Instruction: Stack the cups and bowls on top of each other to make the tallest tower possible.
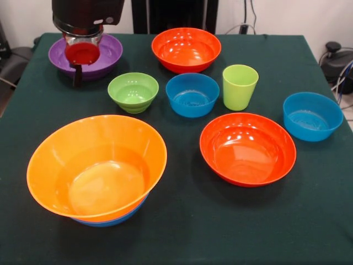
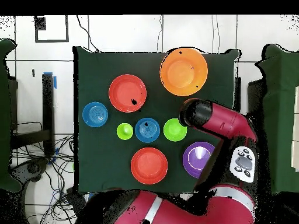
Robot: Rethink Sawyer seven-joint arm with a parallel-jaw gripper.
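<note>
Hanging over the green table between the purple bowl [image 1: 88,55] and the orange bowl, the gripper [image 1: 83,52] sits low, its red underside in front of the purple bowl; whether the jaws are released or clenched I cannot tell from either view. A dark part of it reaches down past the bowl's near rim. Nearest the front camera stands the only stack so far: a big orange bowl [image 1: 96,165] nested in a blue bowl [image 1: 118,219], of which just a sliver of rim shows beneath. To its side, well apart, sits a red-orange bowl [image 1: 247,149], empty and upright. Across the middle runs a row: small green bowl [image 1: 133,91], a second blue bowl [image 1: 192,94], the green cup [image 1: 239,86] upright just beside it, and a third blue bowl [image 1: 312,116] off toward the table's edge. A second red-orange bowl [image 1: 186,49] sits at the far side, near the purple one but not touching. Overhead, the red arm [image 2: 225,119] bends across the corner between the orange bowl and the purple bowl, partly covering the table there. All loose pieces stand apart from one another, none tipped.
</note>
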